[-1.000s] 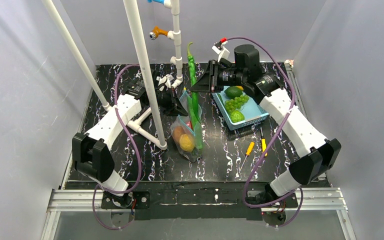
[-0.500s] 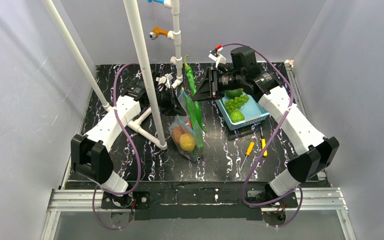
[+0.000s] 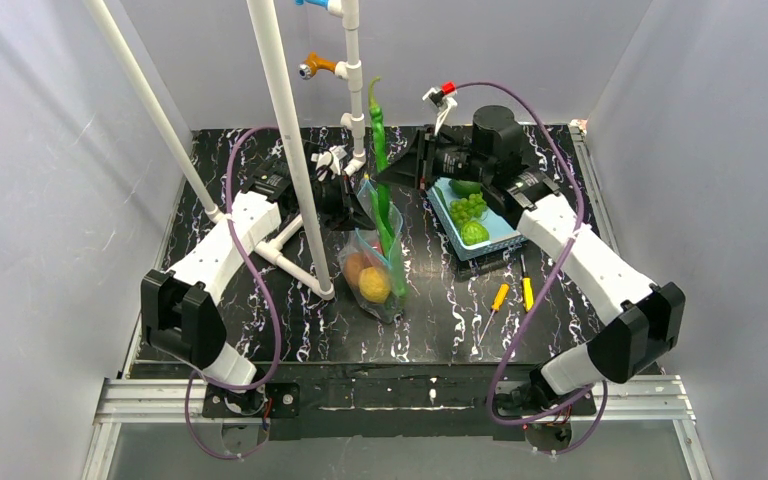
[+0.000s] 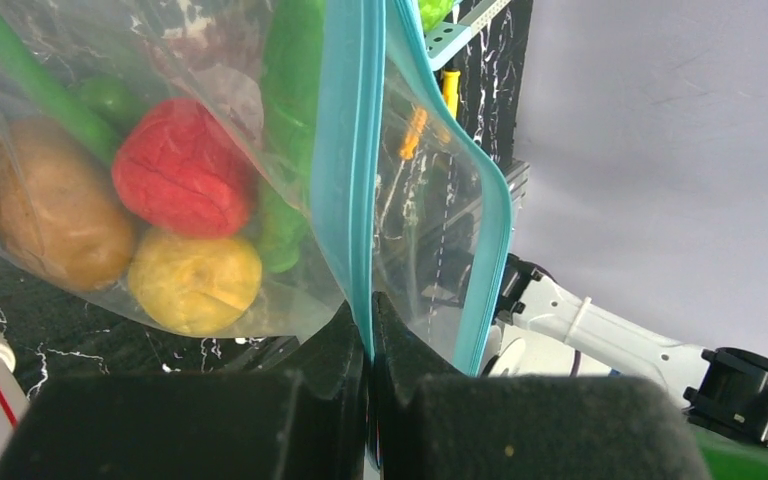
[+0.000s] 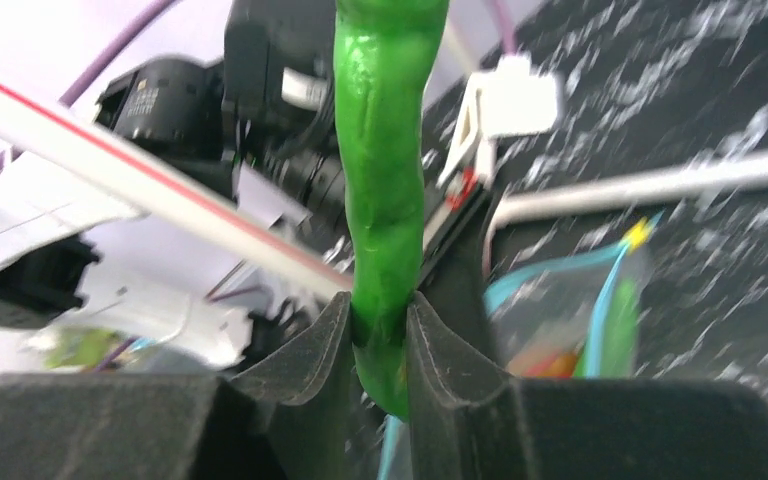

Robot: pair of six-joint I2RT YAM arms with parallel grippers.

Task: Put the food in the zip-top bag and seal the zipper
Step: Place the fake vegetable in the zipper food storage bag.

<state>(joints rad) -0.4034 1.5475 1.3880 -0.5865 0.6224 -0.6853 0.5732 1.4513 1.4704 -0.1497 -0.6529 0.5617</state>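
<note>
**Green pod held near the bag's mouth**

The left gripper (image 4: pixel 368 335) is pinching the zipper (image 4: pixel 345 150) of the zip-top bag (image 3: pixel 375 270), which is resting on the worktop (image 3: pixel 440 310). The right gripper (image 5: pixel 380 330) is clamping a long green pod (image 5: pixel 385 150) near the bag's mouth. A red piece (image 4: pixel 182 165), a brown fruit (image 4: pixel 50 215) and a yellow fruit (image 4: pixel 195 283) are lying inside.

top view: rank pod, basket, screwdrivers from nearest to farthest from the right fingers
1. pod: held upright in the right fingers.
2. basket: just to their right, at the back of the table.
3. screwdrivers: farthest, on the table toward the near edge.
</note>
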